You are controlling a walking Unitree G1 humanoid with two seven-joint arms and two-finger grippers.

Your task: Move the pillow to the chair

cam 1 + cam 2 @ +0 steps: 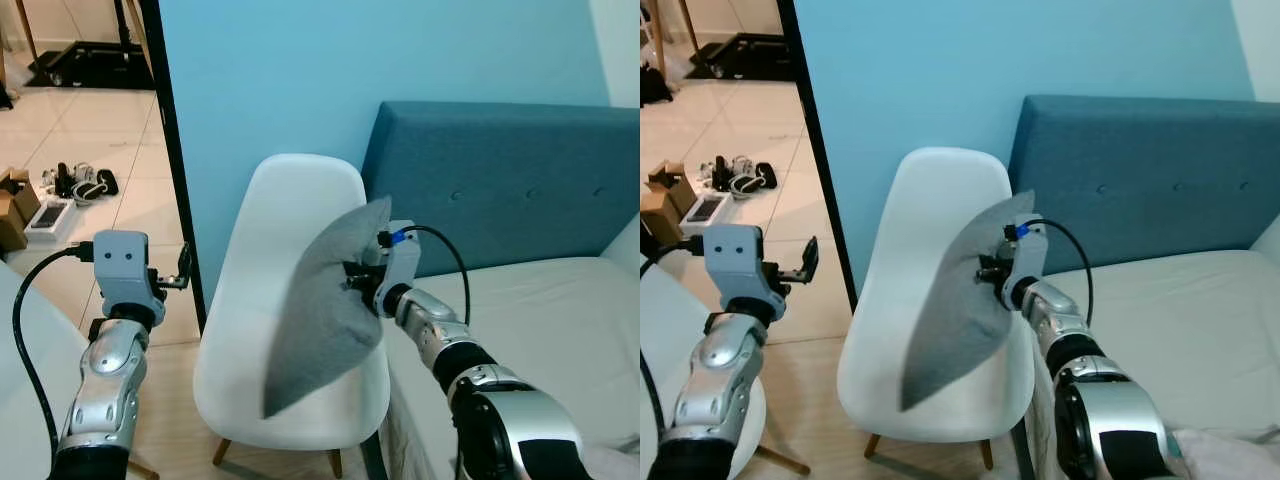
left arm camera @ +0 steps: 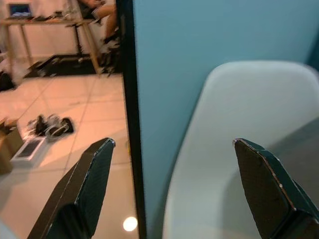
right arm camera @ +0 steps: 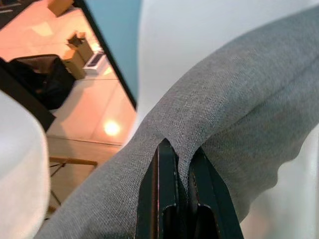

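Note:
A grey pillow (image 1: 325,310) hangs tilted over the seat of a white shell chair (image 1: 285,220), its lower corner near the seat's front. My right gripper (image 1: 352,278) is shut on the pillow's edge; the right wrist view has the grey pillow fabric (image 3: 239,114) pinched between the two black fingers (image 3: 164,199). My left gripper (image 1: 185,268) is held up to the left of the chair, open, with nothing between its fingers (image 2: 89,184). The chair back (image 2: 249,109) lies ahead of it.
A blue wall with a black door frame (image 1: 175,160) stands behind the chair. A white bed with a blue headboard (image 1: 500,180) is at the right. Shoes and boxes (image 1: 60,190) lie on the tiled floor beyond the doorway. A white round surface (image 1: 660,300) is at the lower left.

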